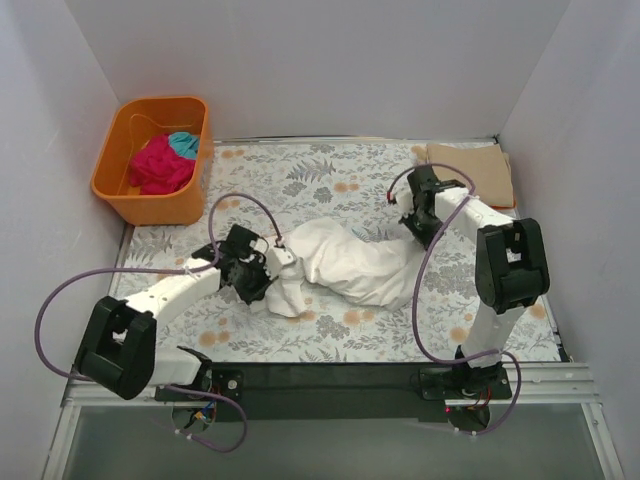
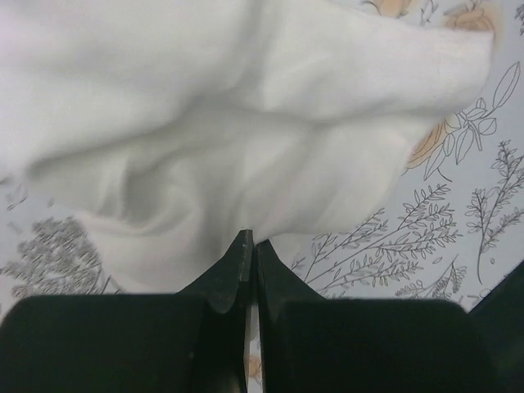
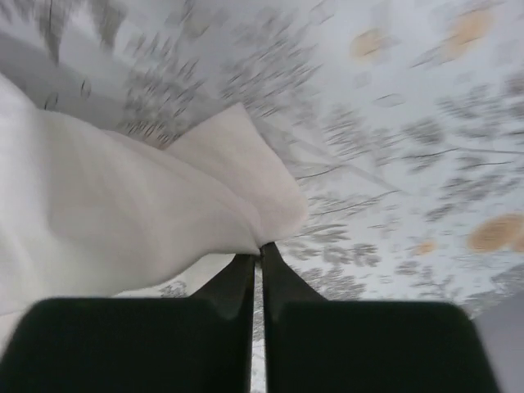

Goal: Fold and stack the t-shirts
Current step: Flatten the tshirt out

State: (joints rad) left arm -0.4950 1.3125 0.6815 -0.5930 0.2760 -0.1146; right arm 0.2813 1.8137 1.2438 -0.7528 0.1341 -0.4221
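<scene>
The large white t-shirt (image 1: pixel 350 265) lies bunched in the middle of the floral table covering; its black print does not show. My left gripper (image 1: pixel 268 268) is shut on its left end; the left wrist view shows the white cloth (image 2: pixel 237 123) pinched at the fingertips (image 2: pixel 250 239). My right gripper (image 1: pixel 413 232) is shut on its right end, and the right wrist view shows a cloth corner (image 3: pixel 164 205) held above the table. A folded tan t-shirt (image 1: pixel 472 170) lies at the back right. Magenta (image 1: pixel 158 165) and teal (image 1: pixel 183 143) t-shirts sit in the orange tub (image 1: pixel 150 203).
The orange tub stands at the back left corner beside the left wall. Purple cables loop from both arms over the table. White walls enclose the left, right and back sides.
</scene>
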